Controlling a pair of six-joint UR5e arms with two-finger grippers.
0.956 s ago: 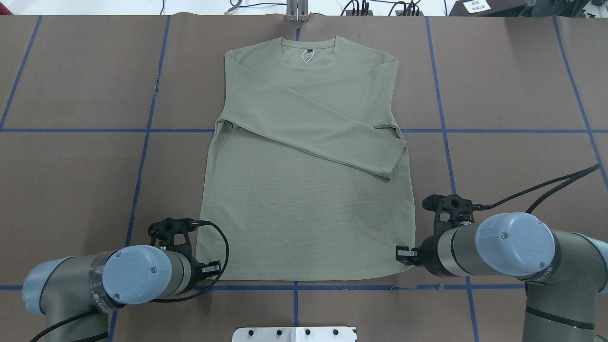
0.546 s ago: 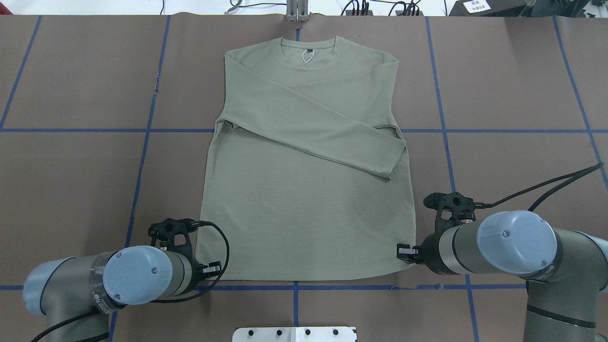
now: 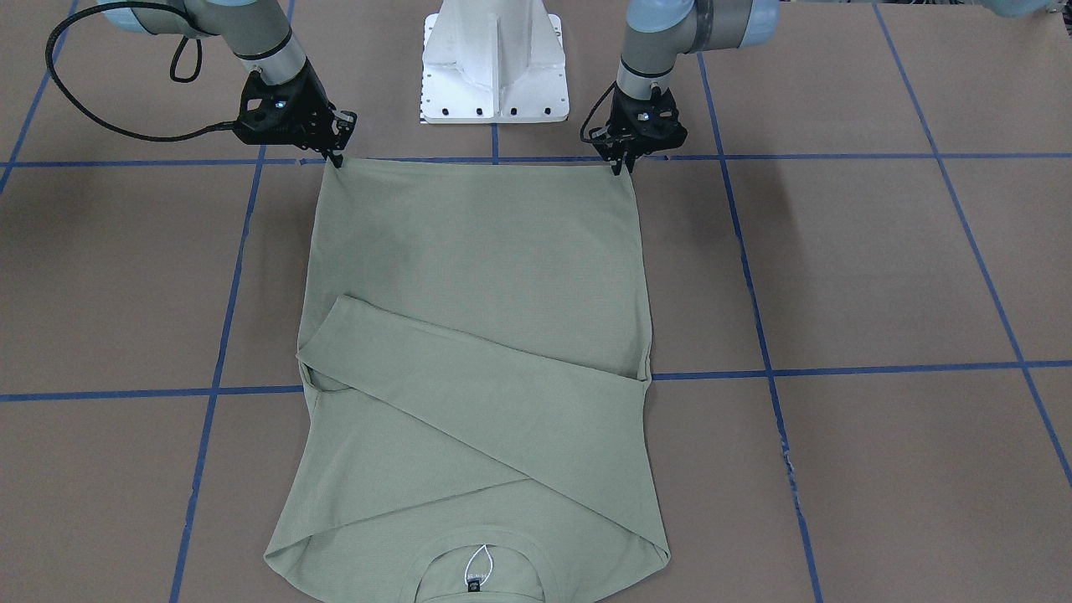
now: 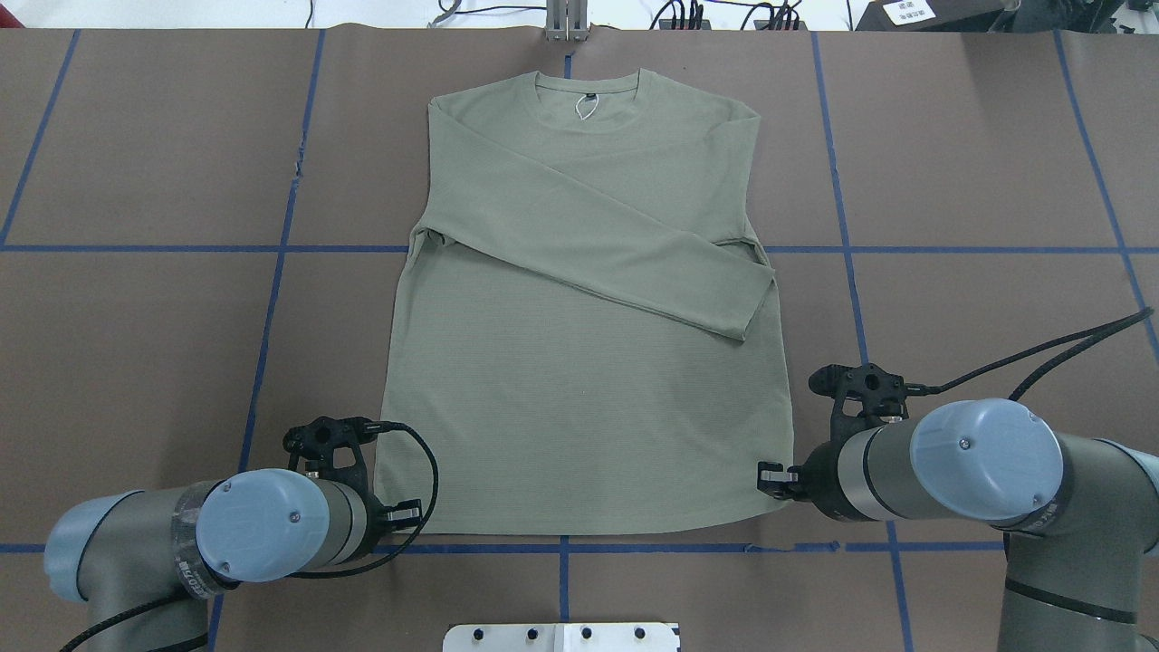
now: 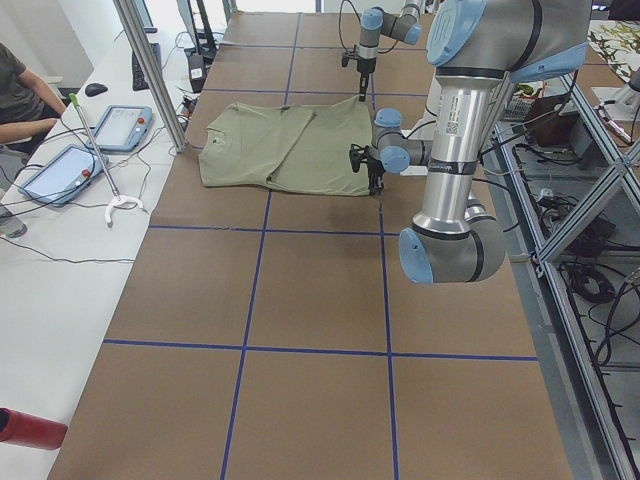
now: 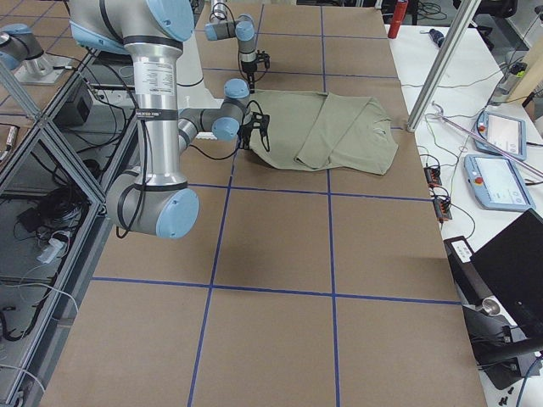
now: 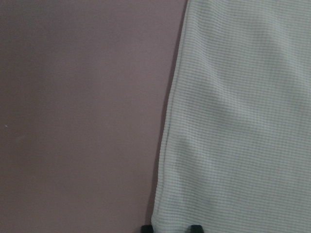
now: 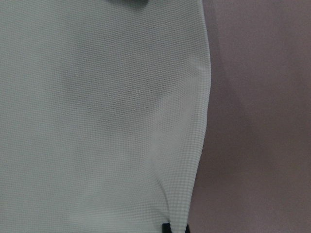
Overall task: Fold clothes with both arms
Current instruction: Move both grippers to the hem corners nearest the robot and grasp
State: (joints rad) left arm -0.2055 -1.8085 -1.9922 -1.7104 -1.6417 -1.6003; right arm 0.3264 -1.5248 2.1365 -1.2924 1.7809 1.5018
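A: Where did the long-sleeved shirt (image 4: 579, 407) lie?

B: Flat on the brown bench (image 4: 136, 344), in the middle, with its round neck and black neck label (image 4: 587, 96) at the far side from the robot and its hem nearest the white pedestal (image 3: 494, 67). One sleeve (image 4: 634, 263) lay folded slantwise across the chest, its cuff near the robot's right-hand side seam.

A: And the left gripper (image 3: 620, 166)?

B: It stood at the hem corner on the robot's left, pointing down at the bench. In the left wrist view its two black fingertips (image 7: 146, 227) sat close together with the side edge of the knit between them, and creases ran up from that spot, but the jaws were still closing on the cloth.

A: The right gripper (image 3: 337, 157)?

B: It was at the opposite hem corner, held higher above the bench. Its fingertips (image 8: 165, 228) showed almost together at the shirt's edge, the jaws pinched on the fabric.

A: Anything else about?

B: Blue tape lines (image 4: 272, 299) marked the bench in squares, and a person (image 5: 20, 95) sat at the white side table beyond the far end.
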